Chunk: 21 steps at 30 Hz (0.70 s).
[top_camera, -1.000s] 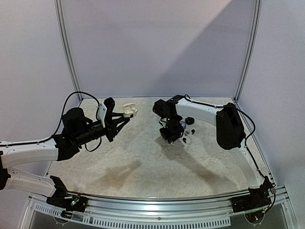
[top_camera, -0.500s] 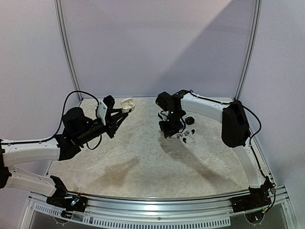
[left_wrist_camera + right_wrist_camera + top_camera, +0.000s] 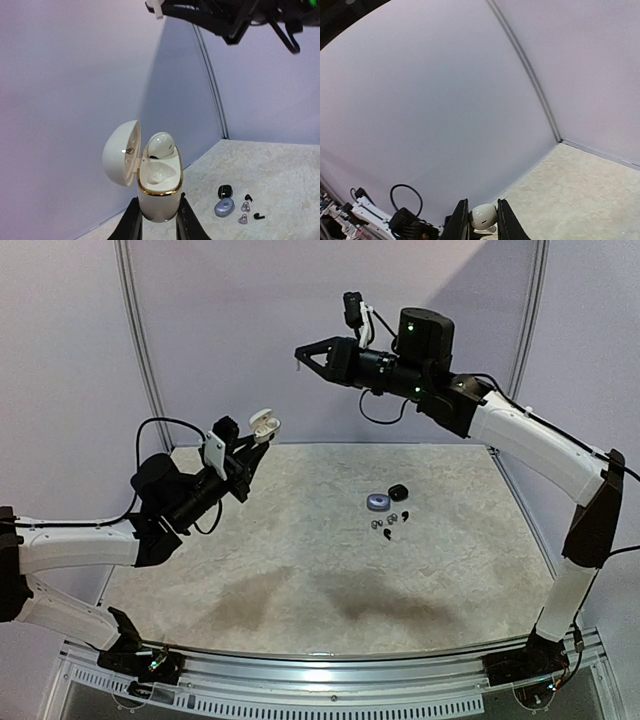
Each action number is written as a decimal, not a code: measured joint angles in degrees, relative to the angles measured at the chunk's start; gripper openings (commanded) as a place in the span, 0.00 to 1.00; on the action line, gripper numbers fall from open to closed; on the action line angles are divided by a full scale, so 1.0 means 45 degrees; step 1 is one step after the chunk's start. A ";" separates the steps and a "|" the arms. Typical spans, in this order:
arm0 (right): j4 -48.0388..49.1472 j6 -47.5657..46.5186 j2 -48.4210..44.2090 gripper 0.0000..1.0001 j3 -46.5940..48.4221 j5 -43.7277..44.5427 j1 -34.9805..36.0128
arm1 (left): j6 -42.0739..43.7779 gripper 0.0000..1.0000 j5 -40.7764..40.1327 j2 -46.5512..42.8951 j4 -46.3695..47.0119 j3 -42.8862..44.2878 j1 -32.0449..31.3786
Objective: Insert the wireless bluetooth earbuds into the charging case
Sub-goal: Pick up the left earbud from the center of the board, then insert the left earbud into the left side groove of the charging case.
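My left gripper [image 3: 158, 212] is shut on the white charging case [image 3: 159, 192], which has a gold rim. It holds the case upright above the table's left side with the lid [image 3: 121, 159] swung open. One white earbud [image 3: 160, 145] sits in the far socket; the near socket shows bare. In the top view, this case [image 3: 263, 423] sits at the left gripper's [image 3: 247, 443] tip. My right gripper [image 3: 300, 353] is raised high over the back of the table, pointing left. It is shut on a white earbud [image 3: 484, 216], which also shows at its tip [image 3: 157, 10].
On the table right of centre lie a bluish case [image 3: 377, 502] and a black case [image 3: 397, 490]. Beside them are two silvery earbuds [image 3: 383, 523] and two black earbuds [image 3: 388, 535]. White walls enclose the back and sides.
The right arm has swung up from the pile of earbuds to high above the table, carrying the white earbud. The left arm has lifted the open case a little.
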 measured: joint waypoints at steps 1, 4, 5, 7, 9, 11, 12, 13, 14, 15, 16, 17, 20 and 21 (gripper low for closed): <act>0.0641 0.0204 0.0083 0.00 -0.0180 -0.0267 0.0165 | -0.0063 0.00 -0.0005 0.0010 0.0117 0.0141 -0.0015; 0.1977 0.0597 0.0520 0.00 -0.0510 -0.0855 0.0573 | -0.0277 0.00 0.0015 0.0029 0.0403 0.0544 -0.0078; 0.2317 0.0685 0.0665 0.00 -0.0627 -0.1039 0.0680 | -0.0359 0.00 0.0015 0.0053 0.0520 0.0680 -0.0107; 0.2691 0.0811 0.0845 0.00 -0.0869 -0.1224 0.0826 | -0.0525 0.00 0.0015 0.0102 0.0631 0.0908 -0.0155; 0.2837 0.0845 0.0923 0.00 -0.1054 -0.1341 0.0899 | -0.0714 0.00 0.0019 0.0151 0.0719 0.1078 -0.0209; 0.2973 0.0840 0.0923 0.00 -0.1103 -0.1365 0.0913 | -0.0840 0.00 0.0015 0.0155 0.0743 0.1127 -0.0253; 0.3094 0.0840 0.0923 0.00 -0.1103 -0.1370 0.0923 | -0.0899 0.00 0.0019 0.0170 0.0743 0.1151 -0.0277; 0.3230 0.0831 0.0923 0.00 -0.1103 -0.1370 0.0923 | -0.0928 0.00 0.0019 0.0185 0.0743 0.1175 -0.0291; 0.3303 0.0826 0.0923 0.00 -0.1103 -0.1375 0.0923 | -0.0942 0.00 0.0015 0.0219 0.0753 0.1224 -0.0311; 0.3317 0.0811 0.0923 0.00 -0.1103 -0.1389 0.0923 | -0.0952 0.00 0.0015 0.0248 0.0743 0.1263 -0.0325; 0.3322 0.0801 0.0923 0.00 -0.1103 -0.1413 0.0923 | -0.0952 0.00 0.0010 0.0277 0.0733 0.1302 -0.0330; 0.3322 0.0797 0.0923 0.00 -0.1103 -0.1467 0.0923 | -0.0952 0.00 0.0000 0.0301 0.0729 0.1355 -0.0335; 0.3327 0.0704 0.0923 0.00 -0.1103 -0.1642 0.0957 | -0.0957 0.00 -0.0063 0.0379 0.0714 0.1564 -0.0340; 0.3322 0.0656 0.0923 0.00 -0.1098 -0.1666 0.0962 | -0.0952 0.00 -0.0097 0.0398 0.0709 0.1617 -0.0340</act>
